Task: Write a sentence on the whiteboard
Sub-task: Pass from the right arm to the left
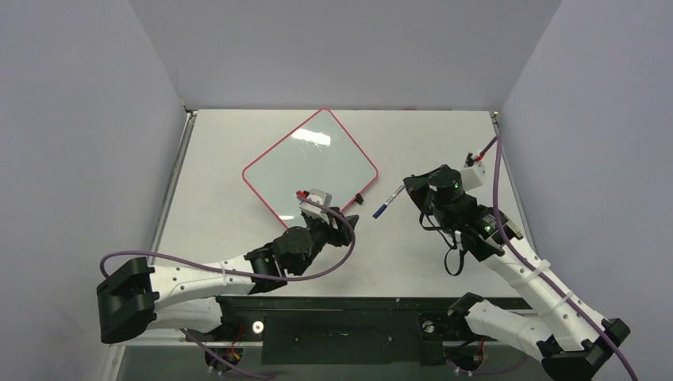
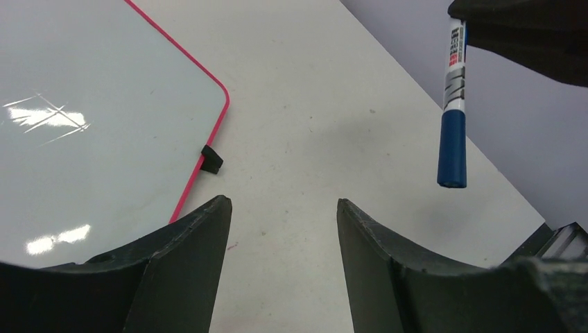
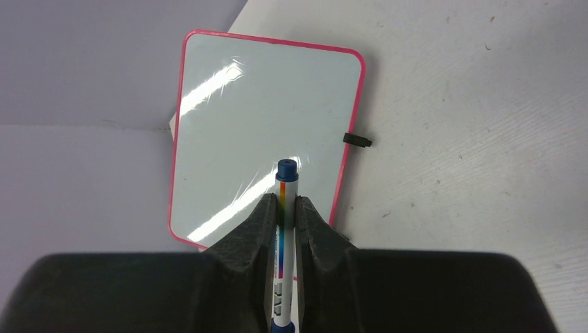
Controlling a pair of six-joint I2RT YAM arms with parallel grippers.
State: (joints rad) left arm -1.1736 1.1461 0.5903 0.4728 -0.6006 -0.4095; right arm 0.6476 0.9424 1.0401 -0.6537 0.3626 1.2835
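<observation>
The whiteboard (image 1: 309,163) lies turned like a diamond on the table, with a pink rim and a glossy blank face; no blue lettering shows on it. It also shows in the left wrist view (image 2: 90,125) and the right wrist view (image 3: 263,118). My right gripper (image 1: 409,187) (image 3: 283,200) is shut on a white marker (image 1: 389,201) (image 3: 286,184) with a blue cap (image 2: 452,149), held above the table right of the board. My left gripper (image 1: 341,216) (image 2: 281,205) is open and empty, well above the table beside the board's near right edge.
A small black clip (image 2: 211,159) (image 3: 357,140) sits on the board's right edge. The white table (image 1: 444,143) is closed in by grey walls at the back and both sides. Purple cables trail from both arms.
</observation>
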